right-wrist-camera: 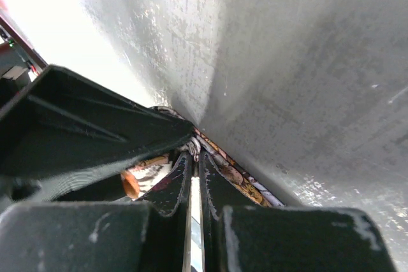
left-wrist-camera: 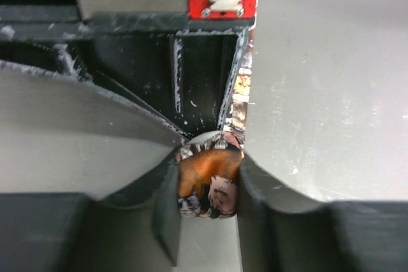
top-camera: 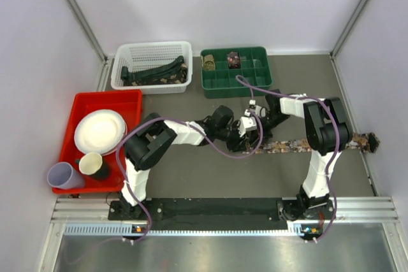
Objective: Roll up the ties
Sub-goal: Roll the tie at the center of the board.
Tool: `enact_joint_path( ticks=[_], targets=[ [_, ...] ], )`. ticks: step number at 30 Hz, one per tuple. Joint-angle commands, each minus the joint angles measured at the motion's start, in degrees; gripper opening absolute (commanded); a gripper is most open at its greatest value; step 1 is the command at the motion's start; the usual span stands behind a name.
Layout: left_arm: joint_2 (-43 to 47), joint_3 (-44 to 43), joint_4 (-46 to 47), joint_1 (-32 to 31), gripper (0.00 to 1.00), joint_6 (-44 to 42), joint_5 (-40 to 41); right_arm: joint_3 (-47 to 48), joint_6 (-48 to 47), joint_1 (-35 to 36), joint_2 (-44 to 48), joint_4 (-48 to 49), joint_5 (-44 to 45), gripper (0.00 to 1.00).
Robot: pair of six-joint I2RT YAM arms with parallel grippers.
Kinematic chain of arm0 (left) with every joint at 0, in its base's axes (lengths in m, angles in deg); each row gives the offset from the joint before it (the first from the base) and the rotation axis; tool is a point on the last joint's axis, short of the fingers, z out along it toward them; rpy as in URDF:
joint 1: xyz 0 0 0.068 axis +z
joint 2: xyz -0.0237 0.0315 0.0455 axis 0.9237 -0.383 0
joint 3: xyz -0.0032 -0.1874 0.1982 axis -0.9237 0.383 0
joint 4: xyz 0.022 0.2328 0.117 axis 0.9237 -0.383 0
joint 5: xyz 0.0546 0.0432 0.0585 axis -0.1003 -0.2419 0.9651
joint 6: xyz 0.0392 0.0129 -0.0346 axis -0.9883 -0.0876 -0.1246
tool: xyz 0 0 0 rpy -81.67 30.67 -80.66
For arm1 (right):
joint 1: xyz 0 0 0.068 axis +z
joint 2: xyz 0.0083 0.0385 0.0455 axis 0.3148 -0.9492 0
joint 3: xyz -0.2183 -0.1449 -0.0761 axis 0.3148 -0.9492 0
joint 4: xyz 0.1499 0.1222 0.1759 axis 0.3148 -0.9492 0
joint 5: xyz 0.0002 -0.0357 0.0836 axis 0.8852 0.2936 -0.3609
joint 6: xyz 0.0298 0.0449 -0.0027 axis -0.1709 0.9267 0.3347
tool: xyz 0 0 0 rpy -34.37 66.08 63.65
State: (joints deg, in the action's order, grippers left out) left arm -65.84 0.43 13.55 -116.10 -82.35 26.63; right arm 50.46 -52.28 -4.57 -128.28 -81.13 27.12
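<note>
A brown-red floral tie lies as a long strip across the table, from the middle to the right edge. My left gripper is closing on its rolled-up left end, a small coil squeezed between the two fingers. My right gripper is right beside it, its jaws almost together and pinching the tie's fabric at the tips. More ties, dark ones, lie in a white basket. Two coiled ties sit in a green tray.
The white basket stands at the back left and the green compartment tray at the back middle. A red tray at the left holds a white plate, and two cups. Purple cables loop over both arms.
</note>
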Motion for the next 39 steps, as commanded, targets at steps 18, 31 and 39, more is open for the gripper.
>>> enact_joint_path(
  ticks=[18, 31, 39],
  targets=[
    [-3.98, -7.33, -38.75, -4.2, 0.16, -20.89, 15.86, 4.75, -4.13, -4.64, 3.15, -7.97, -4.64, 0.35],
    [-3.27, -8.73, -44.29, -3.59, 0.16, -21.25, 18.24, -1.23, 1.75, -3.06, 5.27, 0.54, -16.51, 0.38],
    [-3.63, -8.82, -43.24, -3.41, 0.16, -19.93, 16.48, -3.07, 1.93, -0.78, 4.3, 3.8, -13.35, 0.38]
  ],
)
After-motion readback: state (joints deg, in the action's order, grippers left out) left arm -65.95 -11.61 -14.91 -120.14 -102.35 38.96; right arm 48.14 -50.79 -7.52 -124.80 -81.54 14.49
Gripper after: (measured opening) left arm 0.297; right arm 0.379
